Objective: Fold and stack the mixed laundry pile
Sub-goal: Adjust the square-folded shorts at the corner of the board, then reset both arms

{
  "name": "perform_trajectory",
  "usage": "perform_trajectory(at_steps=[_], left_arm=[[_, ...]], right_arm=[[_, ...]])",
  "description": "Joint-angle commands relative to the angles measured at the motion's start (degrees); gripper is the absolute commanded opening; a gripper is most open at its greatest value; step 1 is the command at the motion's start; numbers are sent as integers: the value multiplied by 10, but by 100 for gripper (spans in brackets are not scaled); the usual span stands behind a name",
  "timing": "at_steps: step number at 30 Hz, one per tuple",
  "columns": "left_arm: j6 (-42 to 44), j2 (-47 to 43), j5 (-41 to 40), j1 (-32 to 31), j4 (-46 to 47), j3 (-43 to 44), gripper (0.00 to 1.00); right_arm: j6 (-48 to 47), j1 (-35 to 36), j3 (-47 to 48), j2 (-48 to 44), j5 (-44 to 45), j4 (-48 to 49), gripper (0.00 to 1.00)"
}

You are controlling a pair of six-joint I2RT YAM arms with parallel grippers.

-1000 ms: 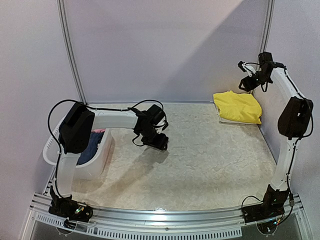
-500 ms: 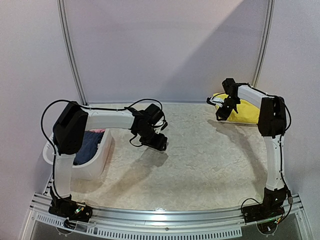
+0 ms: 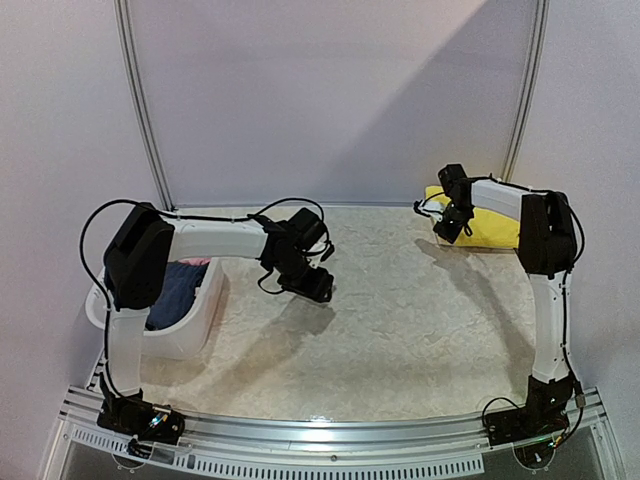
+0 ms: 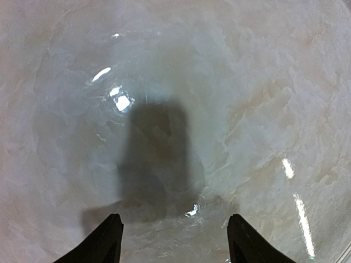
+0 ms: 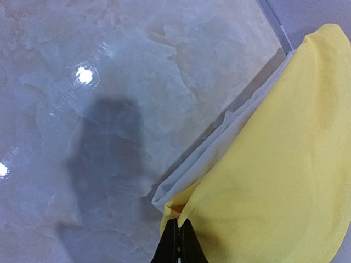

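The left arm (image 3: 215, 240) reaches out to the right with the left gripper (image 4: 175, 249) aimed downward, jaws wide apart, while the right arm (image 3: 548, 300) rises and bends leftward, the right gripper (image 5: 176, 246) lowered, jaws pressed together.

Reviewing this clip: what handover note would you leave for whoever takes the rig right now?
Left gripper: jaws open, empty, over bare table right of the basket.
Right gripper: jaws shut at a corner of the yellow shorts; whether it pinches cloth is unclear.
Done: yellow shorts lie folded on a white piece in the far right corner.
Left: the navy piece and pink piece in the basket, to be folded and stacked.
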Motion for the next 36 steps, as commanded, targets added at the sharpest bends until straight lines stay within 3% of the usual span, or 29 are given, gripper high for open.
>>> perform_trajectory(at_steps=[1,4,7,11,16,17,19,26,28,36], left_arm=[[5,-23,-1,-11,4,-7,67],[4,-26,-2,-13,3,-8,66],[4,-34,-9,-14,1,-15,67],[8,-51,-26,-14,4,-28,66],[21,-59,-45,-14,-13,-11,67],[24,-61,-64,-14,-19,-6,67],[30,-73,-89,-14,-24,-2,67],[53,-157,-168,-15,18,-25,74],[57,-179,-175,-15,35,-33,98],[63,-244,-174,-15,65,-41,100]], right_arm=[[45,17,-26,-68,-11,2,0],[54,17,-24,-64,7,15,10],[64,18,-7,-48,11,8,37],[93,18,6,-69,-40,-20,51],[139,16,-33,-163,-88,-21,69],[147,17,-53,-197,-109,-13,75],[165,14,-103,-251,-115,16,97],[285,-28,-260,-421,-156,101,99],[307,-29,-298,-439,-159,116,99],[356,-29,-466,-576,-186,235,99]])
